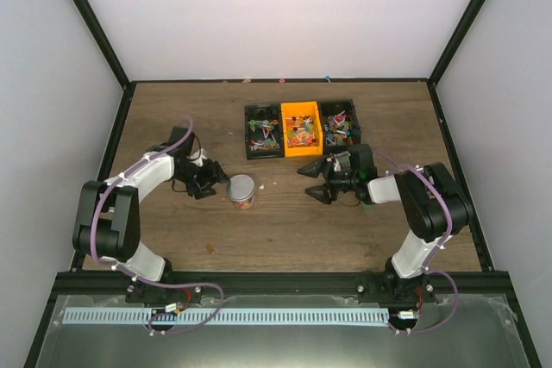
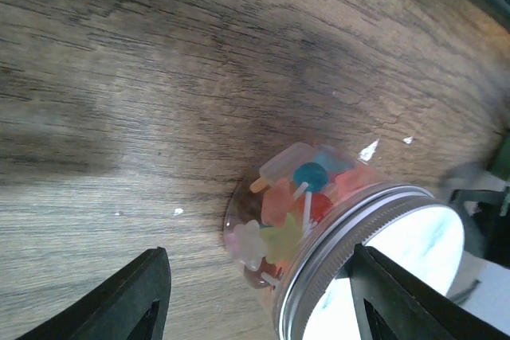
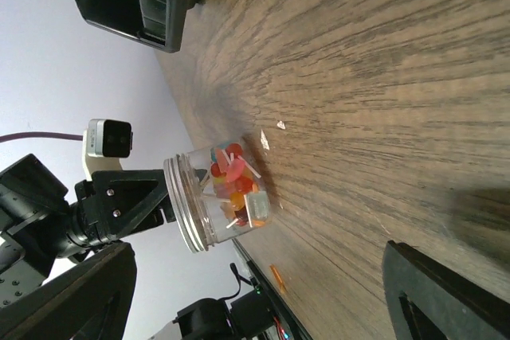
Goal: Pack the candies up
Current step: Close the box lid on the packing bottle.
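Note:
A small clear jar with a silver screw lid stands on the wooden table, holding mixed-colour candies on white sticks. It also shows in the right wrist view. More candies lie in three bins at the back. My left gripper is open just left of the jar. In the left wrist view the gripper has its fingers just short of the jar without gripping it. My right gripper is open and empty to the jar's right, apart from it. It shows in its own wrist view.
Two black bins flank an orange bin at the back centre. A small orange scrap and white crumbs lie on the table near the jar. Black frame rails edge the table.

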Robot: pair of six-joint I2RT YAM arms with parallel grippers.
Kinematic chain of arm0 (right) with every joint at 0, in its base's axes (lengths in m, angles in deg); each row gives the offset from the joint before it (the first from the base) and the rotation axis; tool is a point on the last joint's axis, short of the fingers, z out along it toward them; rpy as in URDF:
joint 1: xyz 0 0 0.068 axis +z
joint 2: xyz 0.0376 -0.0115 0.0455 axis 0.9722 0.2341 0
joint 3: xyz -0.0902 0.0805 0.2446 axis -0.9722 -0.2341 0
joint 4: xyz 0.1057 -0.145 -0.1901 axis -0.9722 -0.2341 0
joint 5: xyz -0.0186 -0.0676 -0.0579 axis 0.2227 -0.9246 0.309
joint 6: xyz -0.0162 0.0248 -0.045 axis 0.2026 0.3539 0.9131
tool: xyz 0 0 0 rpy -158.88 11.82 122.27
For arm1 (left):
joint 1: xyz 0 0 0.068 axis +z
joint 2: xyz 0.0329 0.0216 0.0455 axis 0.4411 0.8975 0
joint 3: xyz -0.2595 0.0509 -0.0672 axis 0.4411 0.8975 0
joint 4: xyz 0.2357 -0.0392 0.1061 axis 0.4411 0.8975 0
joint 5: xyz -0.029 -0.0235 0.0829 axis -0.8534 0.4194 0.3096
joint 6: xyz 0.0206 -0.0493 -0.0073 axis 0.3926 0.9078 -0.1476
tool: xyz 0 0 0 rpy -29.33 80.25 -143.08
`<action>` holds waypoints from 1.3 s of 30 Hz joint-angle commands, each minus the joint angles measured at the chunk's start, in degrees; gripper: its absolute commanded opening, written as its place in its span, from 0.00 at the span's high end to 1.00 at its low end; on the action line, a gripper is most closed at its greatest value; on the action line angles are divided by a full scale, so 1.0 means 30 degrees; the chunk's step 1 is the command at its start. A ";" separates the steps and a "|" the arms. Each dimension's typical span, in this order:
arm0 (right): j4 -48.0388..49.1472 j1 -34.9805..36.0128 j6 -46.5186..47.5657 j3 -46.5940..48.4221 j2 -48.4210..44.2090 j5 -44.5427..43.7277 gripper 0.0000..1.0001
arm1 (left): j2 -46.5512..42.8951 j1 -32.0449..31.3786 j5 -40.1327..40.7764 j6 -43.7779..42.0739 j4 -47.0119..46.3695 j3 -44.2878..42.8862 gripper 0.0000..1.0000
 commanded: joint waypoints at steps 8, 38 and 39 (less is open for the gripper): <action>0.0563 -0.0051 -0.0111 -0.0309 -0.0475 -0.0094 0.14 | -0.0009 0.0344 -0.1010 0.1542 -0.1353 0.1140 0.38; 0.0028 -0.0058 0.0829 0.1325 0.1602 0.0159 0.14 | -0.9656 0.0231 0.4830 -0.2109 -1.6544 1.0064 0.00; -0.0196 -0.0046 0.0973 0.1471 0.1714 0.0188 0.14 | -0.9961 0.0242 0.5032 -0.2075 -1.7199 1.0489 0.00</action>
